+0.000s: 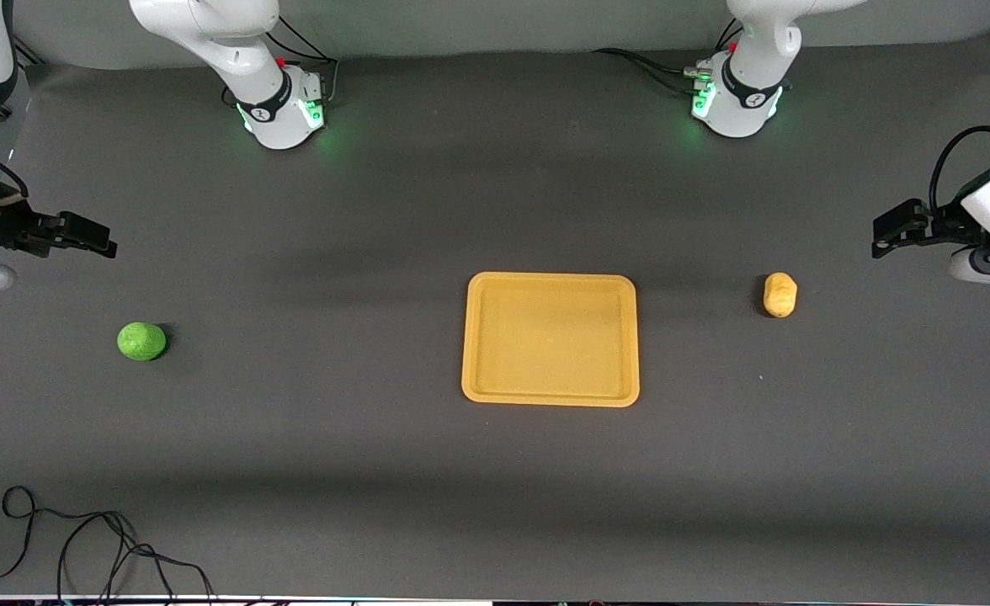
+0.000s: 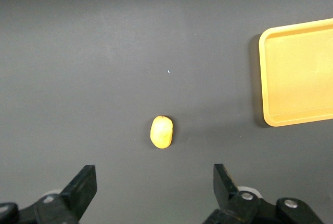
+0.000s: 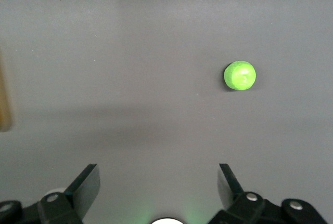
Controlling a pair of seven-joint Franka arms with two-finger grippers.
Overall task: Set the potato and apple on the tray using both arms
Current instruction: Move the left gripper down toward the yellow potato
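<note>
Potato [image 2: 162, 132] under left gripper [image 2: 152, 190]

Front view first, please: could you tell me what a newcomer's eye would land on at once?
The yellow-orange tray stands out mid-table with nothing in it. The bright green apple lies toward the right arm's end and the tan potato toward the left arm's end, both apart from the tray. The right tool and the left tool hang open at the table's ends, holding nothing.
</note>
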